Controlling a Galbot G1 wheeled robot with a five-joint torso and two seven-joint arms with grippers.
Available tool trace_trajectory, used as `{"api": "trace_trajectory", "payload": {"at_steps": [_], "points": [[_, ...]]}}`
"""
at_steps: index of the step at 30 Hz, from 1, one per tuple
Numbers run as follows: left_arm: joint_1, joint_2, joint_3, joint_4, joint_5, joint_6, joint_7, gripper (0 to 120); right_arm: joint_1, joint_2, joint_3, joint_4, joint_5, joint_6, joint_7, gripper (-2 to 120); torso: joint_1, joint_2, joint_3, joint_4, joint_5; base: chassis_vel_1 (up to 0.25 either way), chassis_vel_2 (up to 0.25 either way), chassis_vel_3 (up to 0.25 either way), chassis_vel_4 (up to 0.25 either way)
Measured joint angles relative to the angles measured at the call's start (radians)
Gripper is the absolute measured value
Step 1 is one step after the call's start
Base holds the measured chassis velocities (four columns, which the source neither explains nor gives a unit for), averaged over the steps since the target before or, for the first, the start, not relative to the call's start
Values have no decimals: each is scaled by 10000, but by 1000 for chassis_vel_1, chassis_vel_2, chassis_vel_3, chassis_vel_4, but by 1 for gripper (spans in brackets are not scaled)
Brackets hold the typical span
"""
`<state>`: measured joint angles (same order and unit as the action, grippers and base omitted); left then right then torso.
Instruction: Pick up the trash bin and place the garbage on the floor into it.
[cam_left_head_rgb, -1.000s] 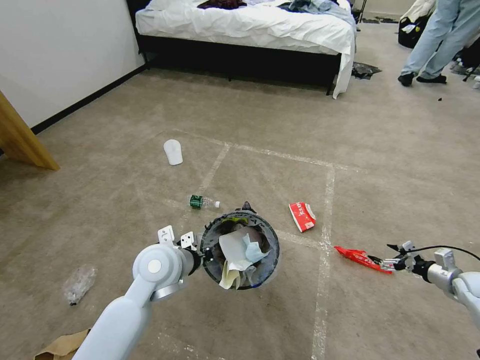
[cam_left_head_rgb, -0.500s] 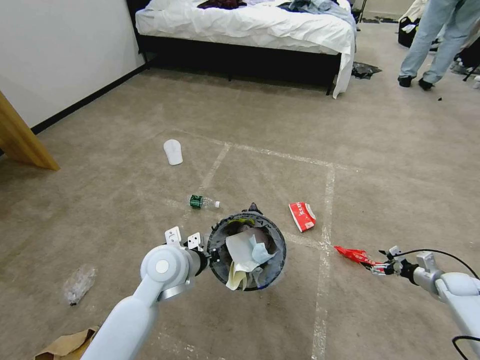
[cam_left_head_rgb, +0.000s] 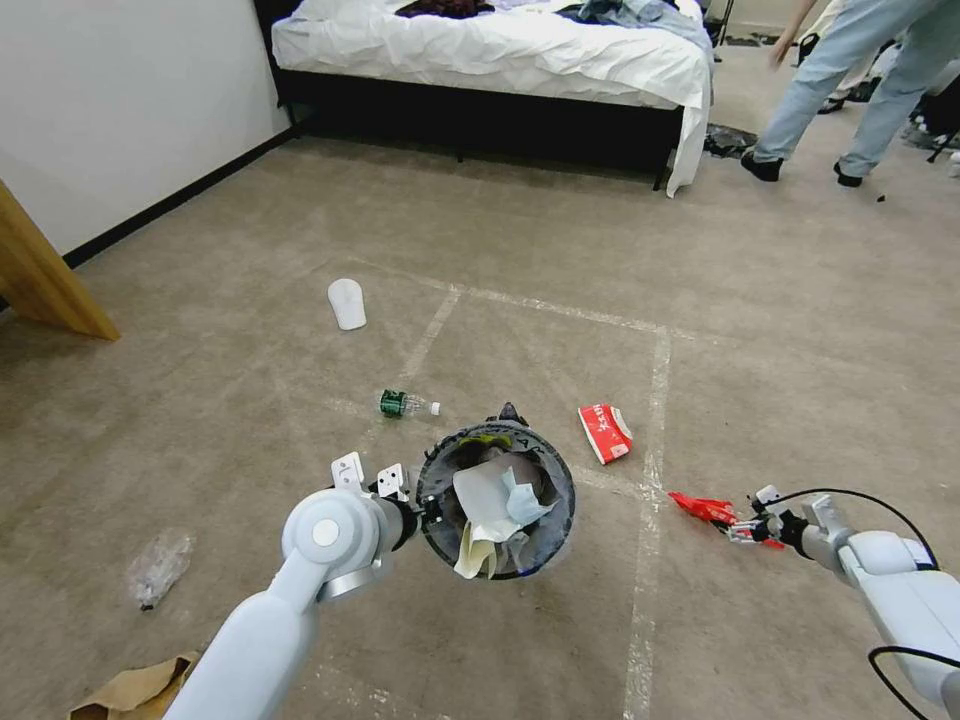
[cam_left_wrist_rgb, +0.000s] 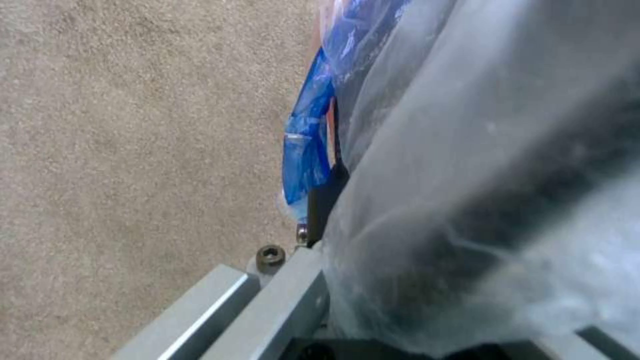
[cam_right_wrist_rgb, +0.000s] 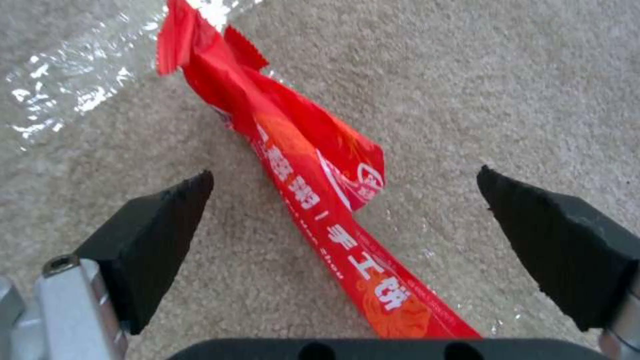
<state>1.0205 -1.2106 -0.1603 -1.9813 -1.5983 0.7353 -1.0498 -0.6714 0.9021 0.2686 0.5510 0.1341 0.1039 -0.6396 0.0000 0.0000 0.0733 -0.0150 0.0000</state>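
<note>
While our left claw pinches the rim of the trash bin and holds it mouth-up above the floor, our right claw has slid nearer the bin. Its fingers are spread, straddling the red wrapper, which lies on the carpet beside the bin and is still a long strip. We judge the wrapper not yet gripped. A bottle lies beyond the bin.

Red wrapper with white lettering on beige-brown carpet crossed by whitish tape lines. White slipper. Bin bag clear, blue-edged. Bottle, green label.
</note>
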Motion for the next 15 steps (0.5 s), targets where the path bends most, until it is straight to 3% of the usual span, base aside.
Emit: {"api": "trace_trajectory", "payload": {"at_steps": [15], "points": [[51, -15, 4, 57, 77, 0, 91, 0, 382, 534, 75, -841, -670, 148, 505, 100, 0, 1, 0, 0, -1, 0, 0, 0, 0]]}}
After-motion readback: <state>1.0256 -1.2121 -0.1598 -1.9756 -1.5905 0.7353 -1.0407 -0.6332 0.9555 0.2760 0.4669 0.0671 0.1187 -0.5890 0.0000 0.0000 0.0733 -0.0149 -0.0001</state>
